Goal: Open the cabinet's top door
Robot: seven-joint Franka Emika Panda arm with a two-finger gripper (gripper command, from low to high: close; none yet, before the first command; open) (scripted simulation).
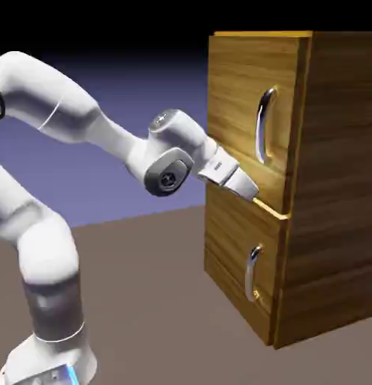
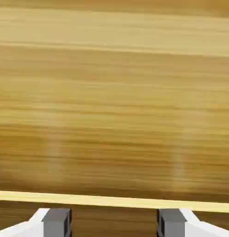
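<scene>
We are seeing the white arm (image 1: 53, 225) rising nearest to us and reaching toward the cabinet (image 1: 331, 188), which is standing on the brown table (image 1: 143, 301) as our landmark. The gripper (image 1: 251, 192) is pointing at the cabinet's front, its tips sitting right at the seam between the two panels — low on the top door (image 1: 241, 98), below the foot of that door's long curved silver handle (image 1: 264, 124). Whether the tips are touching the wood we cannot tell. In the hand view the two grey fingertips (image 2: 57, 221) are standing wide apart with nothing between them, and horizontal-grained wood is filling the picture, with a pale line (image 2: 114, 200) running across just above the tips. The top door is lying flush with the cabinet — closed. Beneath it the lower panel (image 1: 234, 256) is showing its own smaller handle (image 1: 252, 272).
</scene>
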